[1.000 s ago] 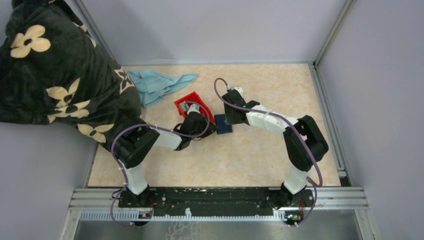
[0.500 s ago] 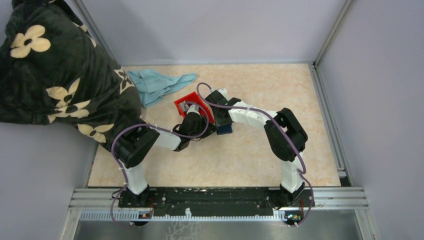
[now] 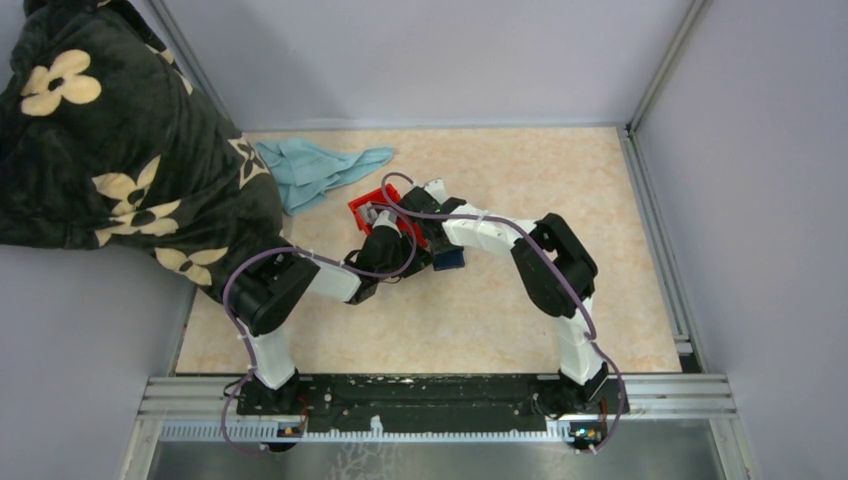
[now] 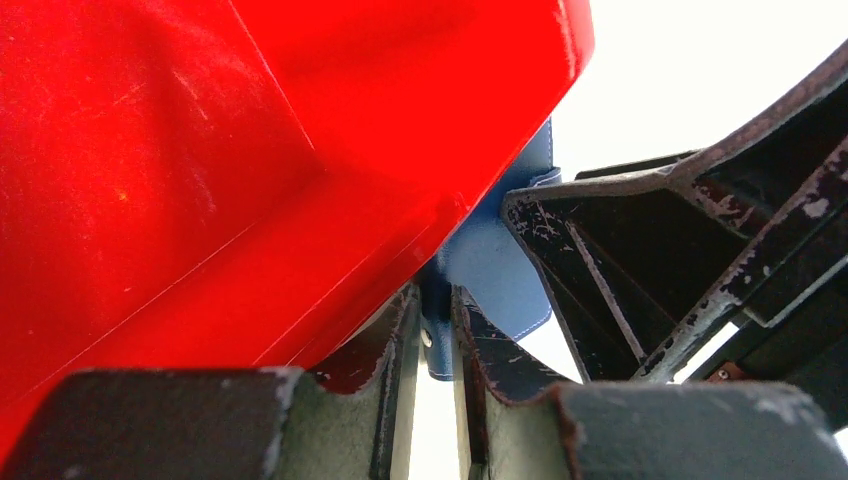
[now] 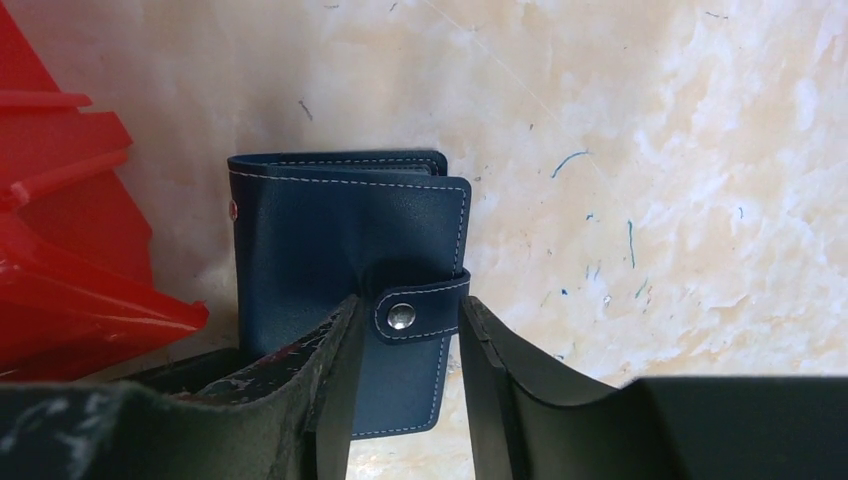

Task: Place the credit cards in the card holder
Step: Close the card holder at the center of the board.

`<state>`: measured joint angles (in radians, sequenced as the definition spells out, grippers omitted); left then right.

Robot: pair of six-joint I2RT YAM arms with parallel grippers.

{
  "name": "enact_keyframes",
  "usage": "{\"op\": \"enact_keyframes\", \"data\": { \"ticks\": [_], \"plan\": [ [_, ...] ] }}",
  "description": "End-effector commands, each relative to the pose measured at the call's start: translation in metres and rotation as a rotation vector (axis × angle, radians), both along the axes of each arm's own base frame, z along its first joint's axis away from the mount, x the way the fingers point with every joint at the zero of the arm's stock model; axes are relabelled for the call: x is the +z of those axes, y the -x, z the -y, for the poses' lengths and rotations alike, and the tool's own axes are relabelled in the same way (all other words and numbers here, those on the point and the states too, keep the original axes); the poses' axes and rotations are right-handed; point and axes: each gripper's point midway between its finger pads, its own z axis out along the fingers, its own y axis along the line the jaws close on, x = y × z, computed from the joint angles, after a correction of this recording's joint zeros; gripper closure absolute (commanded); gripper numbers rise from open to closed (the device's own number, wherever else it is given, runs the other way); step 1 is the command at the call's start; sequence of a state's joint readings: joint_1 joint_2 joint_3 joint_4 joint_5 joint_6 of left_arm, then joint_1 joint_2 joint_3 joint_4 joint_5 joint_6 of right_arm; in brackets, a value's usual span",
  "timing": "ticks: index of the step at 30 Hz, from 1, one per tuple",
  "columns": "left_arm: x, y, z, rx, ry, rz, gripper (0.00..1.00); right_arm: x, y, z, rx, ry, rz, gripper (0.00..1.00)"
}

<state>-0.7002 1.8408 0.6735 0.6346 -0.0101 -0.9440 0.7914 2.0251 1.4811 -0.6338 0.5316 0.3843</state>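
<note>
The card holder (image 5: 330, 230), a navy wallet, lies folded shut on the table beside the red bin, its snap tab (image 5: 420, 308) fastened. My right gripper (image 5: 412, 305) is open, with its jaws either side of that tab and a gap on the left. My left gripper (image 4: 435, 295) is shut on a thin blue edge of the card holder (image 4: 490, 260), pressed against the red bin (image 4: 250, 150). From above, both grippers (image 3: 415, 255) (image 3: 438, 240) meet at the card holder (image 3: 452, 258). The credit cards are hidden.
The red bin (image 3: 385, 193) stands just left of the wallet and touches my left fingers. A light blue cloth (image 3: 320, 170) lies at the back left. A black flowered fabric (image 3: 110, 140) hangs over the left wall. Metal rails border the table.
My right arm has swung left, turning and lowering its gripper over the wallet, next to the red bin. The left arm has stayed put.
</note>
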Motion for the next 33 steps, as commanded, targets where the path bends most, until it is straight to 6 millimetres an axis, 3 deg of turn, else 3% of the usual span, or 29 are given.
{"op": "enact_keyframes", "data": {
  "ticks": [1,4,23,33],
  "plan": [
    [-0.100,0.072,-0.060,-0.052,-0.309,-0.304,0.75,0.010,-0.006,0.000,0.004,0.060,0.048,0.63],
    [-0.101,0.073,-0.060,-0.052,-0.308,-0.305,0.75,0.011,-0.005,0.000,0.010,0.071,0.049,0.72],
    [-0.103,0.073,-0.063,-0.043,-0.313,-0.307,0.74,0.021,0.005,0.000,0.012,0.102,0.089,0.99],
    [-0.103,0.073,-0.061,-0.050,-0.314,-0.307,0.74,0.028,0.009,-0.008,0.021,0.008,0.095,1.00]
  ]
}}
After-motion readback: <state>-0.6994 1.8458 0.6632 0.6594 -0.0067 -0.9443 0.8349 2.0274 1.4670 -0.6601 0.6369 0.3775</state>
